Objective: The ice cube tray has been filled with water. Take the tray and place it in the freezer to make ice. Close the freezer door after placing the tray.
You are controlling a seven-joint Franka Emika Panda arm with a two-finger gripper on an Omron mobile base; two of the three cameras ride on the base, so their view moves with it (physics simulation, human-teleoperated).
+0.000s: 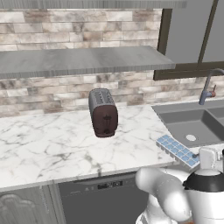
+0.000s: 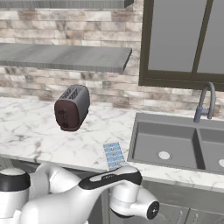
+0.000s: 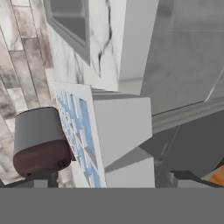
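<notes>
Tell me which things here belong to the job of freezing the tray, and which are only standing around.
Belonging to the job:
- ice cube tray, held in the gripper in front of the counter
- water in its cells

Standing around:
- toaster
- sink
- faucet
- shelf

Ice cube tray (image 2: 113, 155) apparently in gripper

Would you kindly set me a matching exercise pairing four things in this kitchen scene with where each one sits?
Things:
1. dark brown and grey toaster
2. white ice cube tray with pale blue cells
3. curved grey tap
4. long grey wall shelf

Places:
A. behind the sink basin
B. above the counter, on the brick wall
C. in the gripper, in front of the counter
D. mid-counter, near the wall

Pairs: 1-D, 2-C, 3-A, 4-B
</notes>
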